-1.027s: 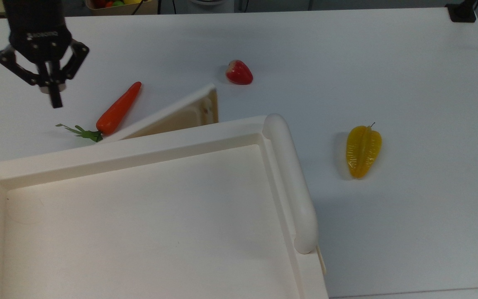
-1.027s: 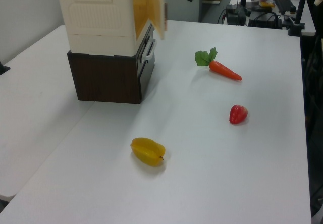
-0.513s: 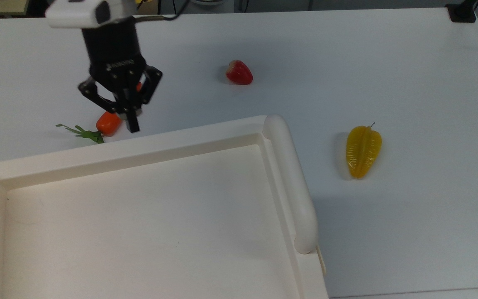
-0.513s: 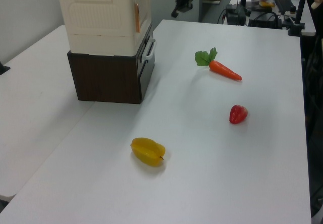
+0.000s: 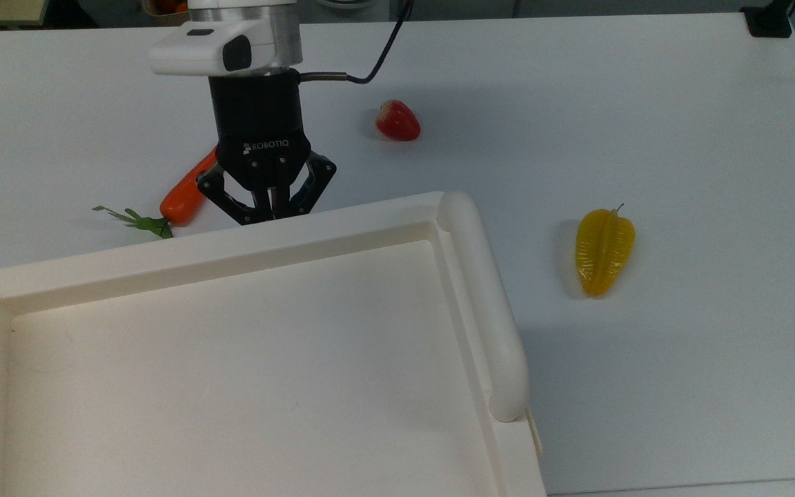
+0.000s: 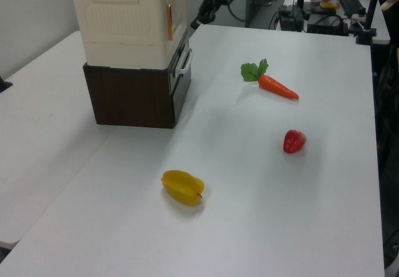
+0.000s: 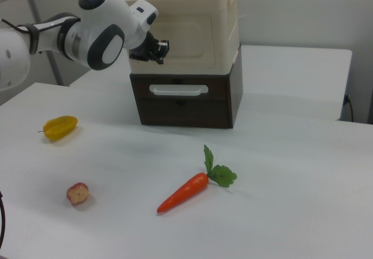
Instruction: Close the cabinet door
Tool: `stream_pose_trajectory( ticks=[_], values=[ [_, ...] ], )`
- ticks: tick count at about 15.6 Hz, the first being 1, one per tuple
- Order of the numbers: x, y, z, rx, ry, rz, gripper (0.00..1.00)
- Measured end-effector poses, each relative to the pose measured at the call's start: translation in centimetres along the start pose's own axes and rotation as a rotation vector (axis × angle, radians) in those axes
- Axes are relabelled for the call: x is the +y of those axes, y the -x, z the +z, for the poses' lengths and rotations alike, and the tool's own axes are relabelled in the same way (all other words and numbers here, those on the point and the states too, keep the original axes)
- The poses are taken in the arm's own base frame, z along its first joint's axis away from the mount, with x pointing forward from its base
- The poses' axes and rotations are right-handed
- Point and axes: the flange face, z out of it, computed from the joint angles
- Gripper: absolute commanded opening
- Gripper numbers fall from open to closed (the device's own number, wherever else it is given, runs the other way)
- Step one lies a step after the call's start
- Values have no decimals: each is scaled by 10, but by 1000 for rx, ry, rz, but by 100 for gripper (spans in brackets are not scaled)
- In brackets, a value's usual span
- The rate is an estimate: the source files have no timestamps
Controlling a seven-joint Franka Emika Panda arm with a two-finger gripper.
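Now the cabinet door (image 7: 195, 34) sits flush in the cabinet (image 7: 186, 14) front. Tool (image 5: 266, 210), fingers together and holding nothing, hangs against that front; carrot (image 5: 189, 188) on the bench (image 5: 680, 124) nearby.

The cabinet (image 7: 186, 23) was cream over a dark brown base (image 7: 186, 104); carrot (image 7: 182, 192) orange, starfruit (image 5: 603, 250) yellow.

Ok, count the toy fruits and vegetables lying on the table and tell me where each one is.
3. In the top view, the carrot lies partly under the gripper, the strawberry sits beyond it, and the starfruit lies right of the cabinet.
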Motion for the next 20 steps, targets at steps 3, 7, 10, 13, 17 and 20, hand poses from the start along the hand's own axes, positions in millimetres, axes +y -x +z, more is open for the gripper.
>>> stream_pose_trajectory(
  ticks=[3,7,10,13,17,20],
  values=[
    [-9,-5,3,29,10,52,3],
    [-18,-13,1,86,26,137,4],
    [-21,-17,0,95,23,184,5],
    [-22,-20,-4,109,23,222,5],
    [-15,-30,-22,142,30,256,7],
    [0,-27,-44,77,-1,328,6]
  ],
)
